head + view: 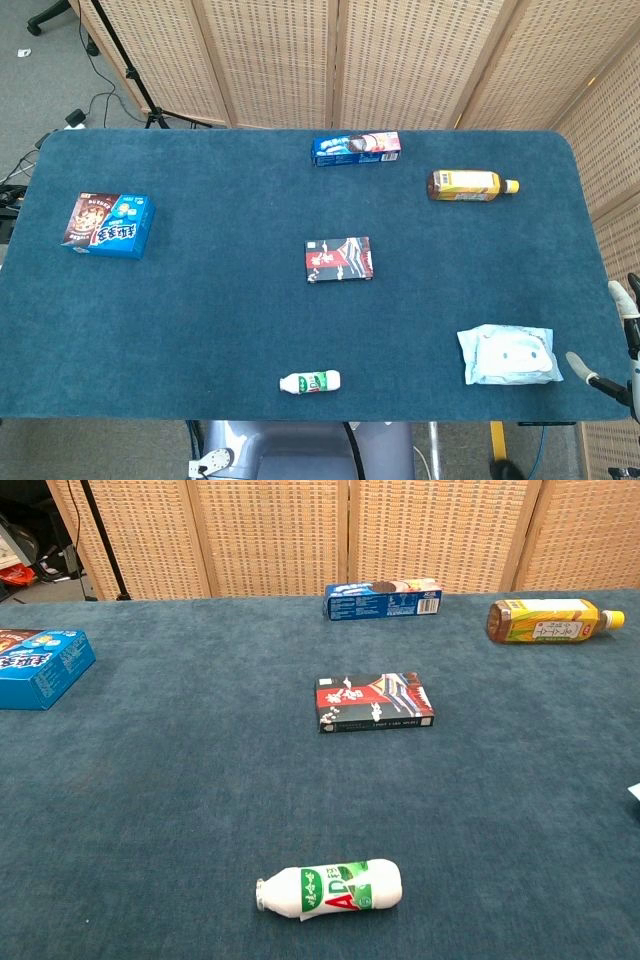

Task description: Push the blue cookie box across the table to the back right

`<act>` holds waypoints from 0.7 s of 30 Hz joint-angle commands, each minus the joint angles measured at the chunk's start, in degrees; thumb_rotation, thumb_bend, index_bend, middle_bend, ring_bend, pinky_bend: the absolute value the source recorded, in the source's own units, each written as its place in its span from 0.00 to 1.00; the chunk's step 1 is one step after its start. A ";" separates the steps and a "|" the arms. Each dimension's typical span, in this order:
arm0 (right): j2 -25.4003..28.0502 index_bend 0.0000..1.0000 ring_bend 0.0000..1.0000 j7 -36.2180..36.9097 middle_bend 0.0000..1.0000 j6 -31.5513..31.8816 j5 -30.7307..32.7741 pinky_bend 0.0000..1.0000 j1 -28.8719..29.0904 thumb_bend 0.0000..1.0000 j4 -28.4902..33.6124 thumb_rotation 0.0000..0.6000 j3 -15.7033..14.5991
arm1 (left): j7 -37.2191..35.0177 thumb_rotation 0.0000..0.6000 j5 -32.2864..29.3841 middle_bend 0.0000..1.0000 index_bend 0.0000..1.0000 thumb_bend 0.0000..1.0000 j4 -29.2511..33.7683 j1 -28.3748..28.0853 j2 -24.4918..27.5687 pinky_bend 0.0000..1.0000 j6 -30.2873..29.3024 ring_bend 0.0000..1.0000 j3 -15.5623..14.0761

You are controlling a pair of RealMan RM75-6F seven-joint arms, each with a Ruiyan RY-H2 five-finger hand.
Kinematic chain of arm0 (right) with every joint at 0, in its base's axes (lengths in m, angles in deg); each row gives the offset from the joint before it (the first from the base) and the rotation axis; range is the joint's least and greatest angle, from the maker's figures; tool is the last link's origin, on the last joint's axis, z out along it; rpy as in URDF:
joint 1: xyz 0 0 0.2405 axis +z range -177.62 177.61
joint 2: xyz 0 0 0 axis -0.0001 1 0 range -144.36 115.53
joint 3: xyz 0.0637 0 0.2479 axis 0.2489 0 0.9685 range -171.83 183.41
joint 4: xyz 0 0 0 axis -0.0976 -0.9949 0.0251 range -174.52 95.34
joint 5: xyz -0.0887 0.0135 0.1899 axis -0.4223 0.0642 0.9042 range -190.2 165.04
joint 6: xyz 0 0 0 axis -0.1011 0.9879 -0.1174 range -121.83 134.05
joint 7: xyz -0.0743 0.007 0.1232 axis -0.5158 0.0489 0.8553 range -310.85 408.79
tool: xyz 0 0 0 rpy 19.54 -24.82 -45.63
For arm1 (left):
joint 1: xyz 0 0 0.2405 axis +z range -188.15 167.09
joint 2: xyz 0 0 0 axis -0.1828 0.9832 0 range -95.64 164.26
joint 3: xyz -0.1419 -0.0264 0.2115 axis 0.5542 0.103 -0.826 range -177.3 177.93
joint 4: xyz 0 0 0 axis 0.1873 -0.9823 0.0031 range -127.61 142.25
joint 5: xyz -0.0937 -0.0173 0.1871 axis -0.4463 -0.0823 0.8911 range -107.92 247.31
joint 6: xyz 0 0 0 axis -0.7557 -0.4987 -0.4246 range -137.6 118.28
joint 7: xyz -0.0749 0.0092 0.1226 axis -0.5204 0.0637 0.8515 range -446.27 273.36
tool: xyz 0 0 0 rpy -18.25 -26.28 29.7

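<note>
So far nothing is being pushed. Only the right hand shows, at the table's right edge, fingers apart and holding nothing. The left hand is not seen. The blue cookie box lies at the back edge, far ahead of the hand and to its left, near the yellow bottle. I think the reach comes next: the hand must get to the box's left side, then push it right.
</note>
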 commanded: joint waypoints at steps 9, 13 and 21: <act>0.07 0.00 0.00 0.50 0.00 -0.40 0.12 0.00 0.04 0.00 0.01 1.00 0.02 | -1.08 1.00 -0.05 0.00 0.00 0.00 -0.21 -1.14 0.46 0.00 2.98 0.00 -0.20; 0.13 0.00 0.00 0.67 0.00 -0.79 0.42 0.00 0.16 0.00 0.02 1.00 0.12 | -13.04 1.00 1.69 0.00 0.00 0.04 -2.20 -5.53 2.96 0.00 11.24 0.00 -1.04; 0.16 0.00 0.00 0.79 0.00 -1.59 0.80 0.00 0.48 0.00 0.12 1.00 0.26 | -50.88 1.00 0.71 0.00 0.00 1.00 -17.22 -17.48 2.52 0.00 30.08 0.00 0.47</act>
